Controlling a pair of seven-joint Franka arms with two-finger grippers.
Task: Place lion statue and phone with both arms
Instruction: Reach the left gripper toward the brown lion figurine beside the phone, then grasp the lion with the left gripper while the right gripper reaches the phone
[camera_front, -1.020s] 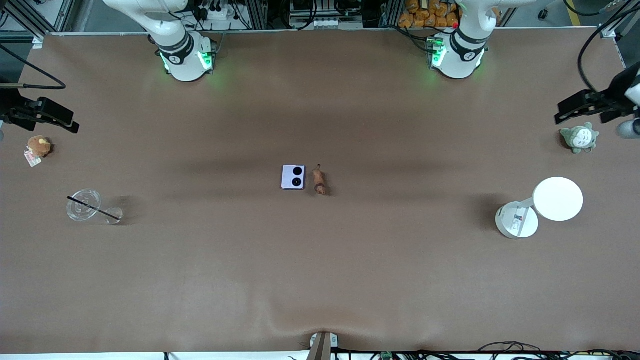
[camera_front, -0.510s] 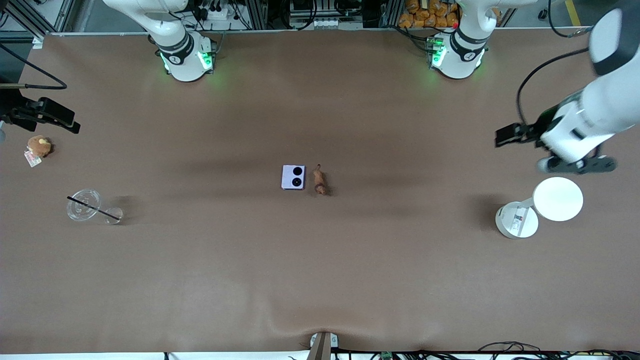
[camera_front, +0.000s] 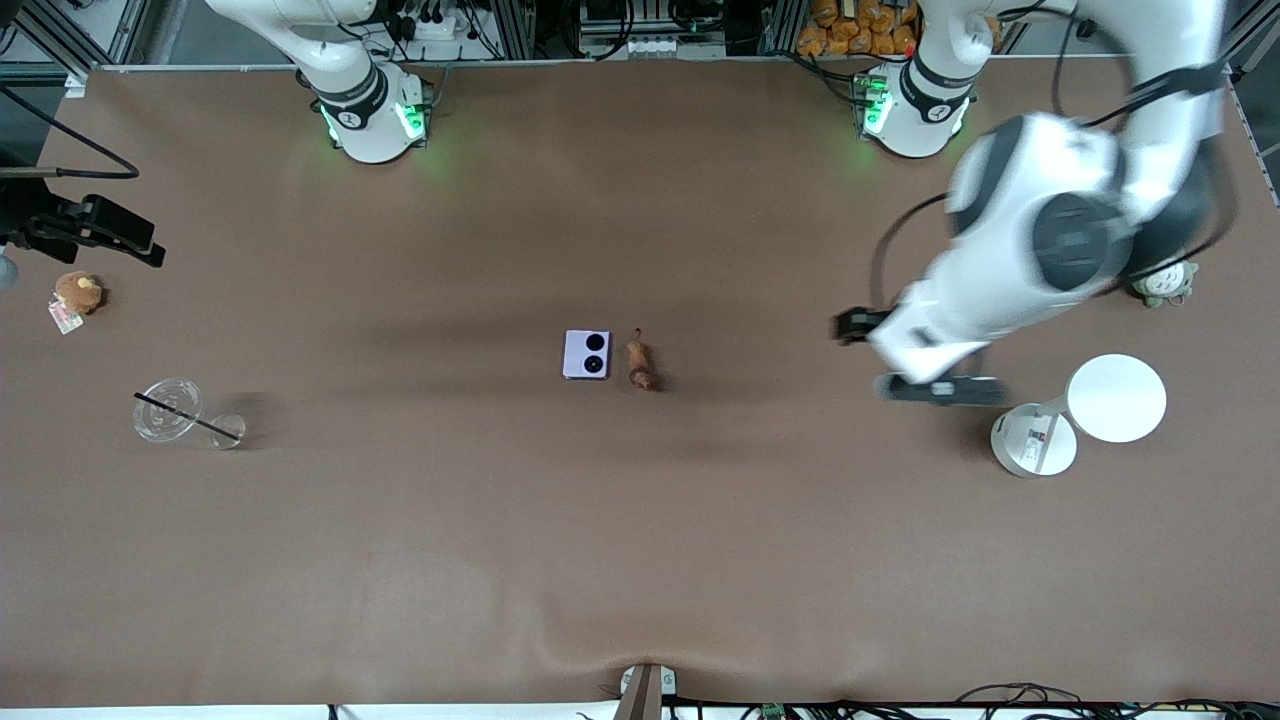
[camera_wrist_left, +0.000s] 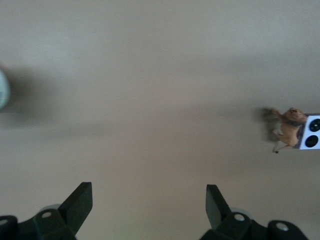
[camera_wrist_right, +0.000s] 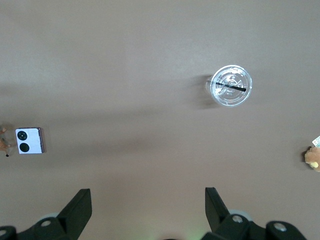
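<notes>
The phone, pale lavender-white with two black circles, lies flat at the table's middle. The lion statue, small and orange-brown, lies right beside it, toward the left arm's end. Both show in the left wrist view, lion and phone, and in the right wrist view, phone and lion. My left gripper is open and empty over bare table between the lion and the lamp. My right gripper is open and empty, high over the right arm's end of the table.
A white lamp with a round base stands near the left gripper. A grey-green plush is partly hidden by the left arm. A clear cup with a black straw and a brown plush lie at the right arm's end.
My left arm has swung in from the table's end toward the middle, passing over the plush. The right arm has barely moved. Phone and lion have not moved.
</notes>
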